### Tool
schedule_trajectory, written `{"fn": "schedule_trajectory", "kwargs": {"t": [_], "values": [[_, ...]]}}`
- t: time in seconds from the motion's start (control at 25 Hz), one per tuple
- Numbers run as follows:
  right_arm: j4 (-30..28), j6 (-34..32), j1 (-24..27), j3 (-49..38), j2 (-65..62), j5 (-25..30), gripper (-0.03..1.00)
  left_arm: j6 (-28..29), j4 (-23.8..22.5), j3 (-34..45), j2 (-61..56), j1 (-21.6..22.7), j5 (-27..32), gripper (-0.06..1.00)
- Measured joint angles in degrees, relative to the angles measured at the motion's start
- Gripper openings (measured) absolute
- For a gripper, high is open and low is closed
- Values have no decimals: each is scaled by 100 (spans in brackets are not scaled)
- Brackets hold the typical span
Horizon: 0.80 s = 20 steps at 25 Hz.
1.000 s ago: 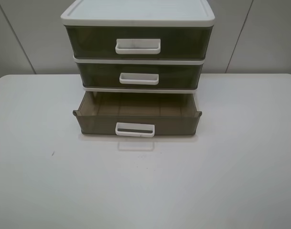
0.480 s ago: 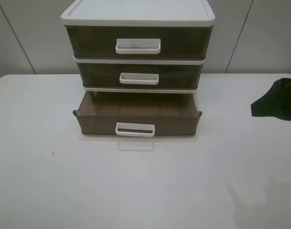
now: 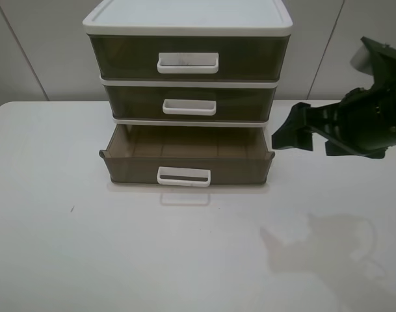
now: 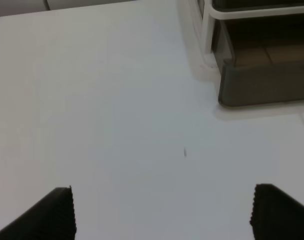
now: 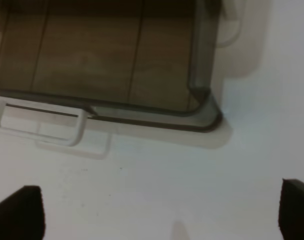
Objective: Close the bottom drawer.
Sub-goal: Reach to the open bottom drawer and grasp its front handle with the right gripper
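Note:
The bottom drawer [image 3: 184, 162] is smoky brown translucent plastic with a small white handle [image 3: 183, 177]. It stands pulled out of the white-framed unit and is empty. My right gripper [image 3: 290, 135] hovers above the table just right of the drawer's front right corner, apart from it. In the right wrist view the drawer [image 5: 117, 55] and its handle [image 5: 42, 122] lie ahead of the right gripper [image 5: 156, 215], which is open. My left gripper [image 4: 164, 215] is open over bare table, with the drawer's corner [image 4: 261, 85] farther off. The left arm is out of the high view.
The middle drawer [image 3: 189, 103] and top drawer [image 3: 188, 58] sit pushed in under the white lid [image 3: 184, 16]. The unit stands at the back of a white table [image 3: 184, 260]. A grey panelled wall is behind it.
My right arm has come in from the right edge and moved left toward the drawer's front right corner. The drawer has not moved.

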<state>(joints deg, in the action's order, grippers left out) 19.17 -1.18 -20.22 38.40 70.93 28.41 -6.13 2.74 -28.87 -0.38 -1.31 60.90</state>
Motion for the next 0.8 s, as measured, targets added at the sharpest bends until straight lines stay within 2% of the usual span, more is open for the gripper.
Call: {"fn": "schedule_trajectory", "kwargs": {"t": [0.32,0.6,0.68,0.76,0.8], "values": [[37,-20,-1414,29,938,-1506,82,0,0,0,0,0,0,72],[20,-20,-1962,381,1745,-1805,81,0,0,0,0,0,0,72],[23,-20,-2102,571,1920,-1853,74,0,0,0,0,0,0,72],[23,-20,-2237,742,2109,-1904,61,0,0,0,0,0,0,72],[23,-20,-2291,825,2209,-1920,51,0,0,0,0,0,0,72]]}}
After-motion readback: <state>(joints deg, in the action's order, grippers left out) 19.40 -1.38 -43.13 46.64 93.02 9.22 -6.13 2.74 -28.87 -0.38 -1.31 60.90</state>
